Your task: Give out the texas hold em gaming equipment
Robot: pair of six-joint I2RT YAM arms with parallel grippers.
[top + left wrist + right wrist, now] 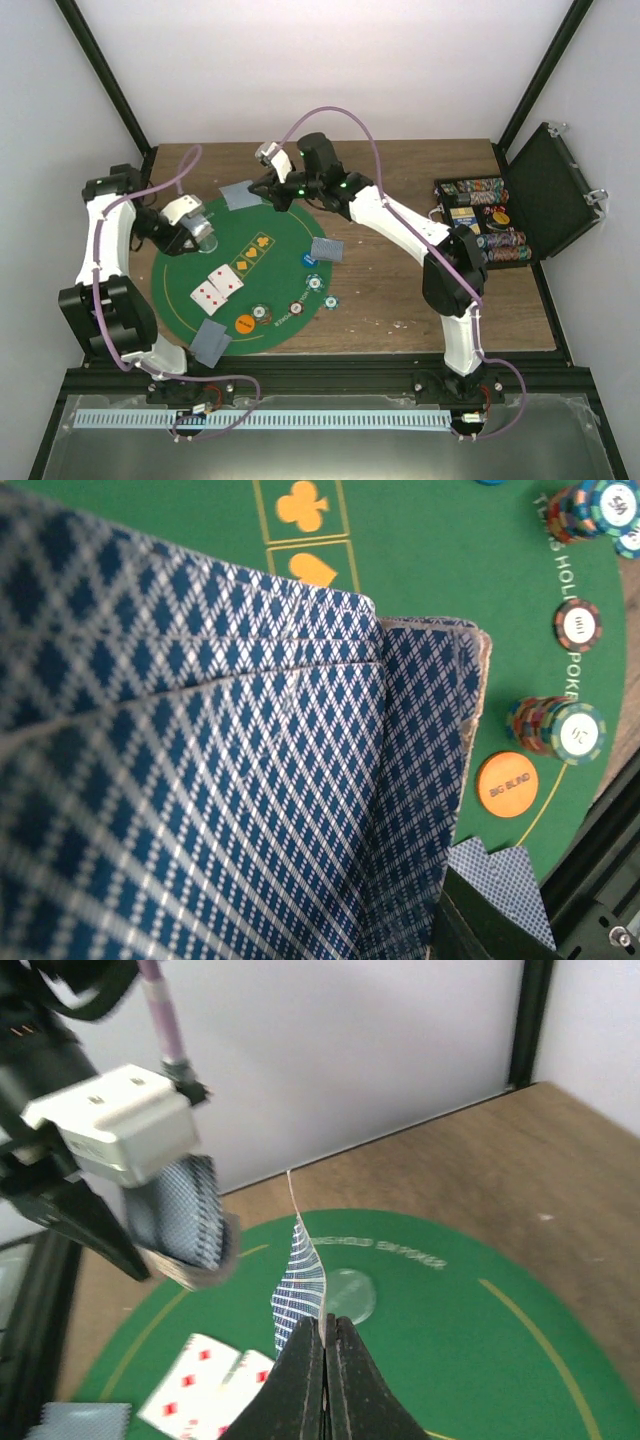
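Observation:
My left gripper (192, 234) hovers over the left edge of the green mat (280, 235), shut on a fanned deck of blue-backed cards (230, 780) that fills the left wrist view and hides its fingers. My right gripper (326, 1322) is shut on one blue-backed card (300, 1275), held on edge above the mat's far side, right of the deck (185, 1225). Two face-up red-pip cards (218, 285) lie on the mat. Face-down pairs lie at the right (327, 249) and at the near left edge (211, 342). An orange chip (244, 323) and several chip stacks (297, 308) sit along the near arc.
The open black case (550, 190) with rows of chips (480, 225) stands at the table's right end. A clear round button (345, 1295) lies on the mat beside the held deck. White walls and black frame posts close in the back and sides.

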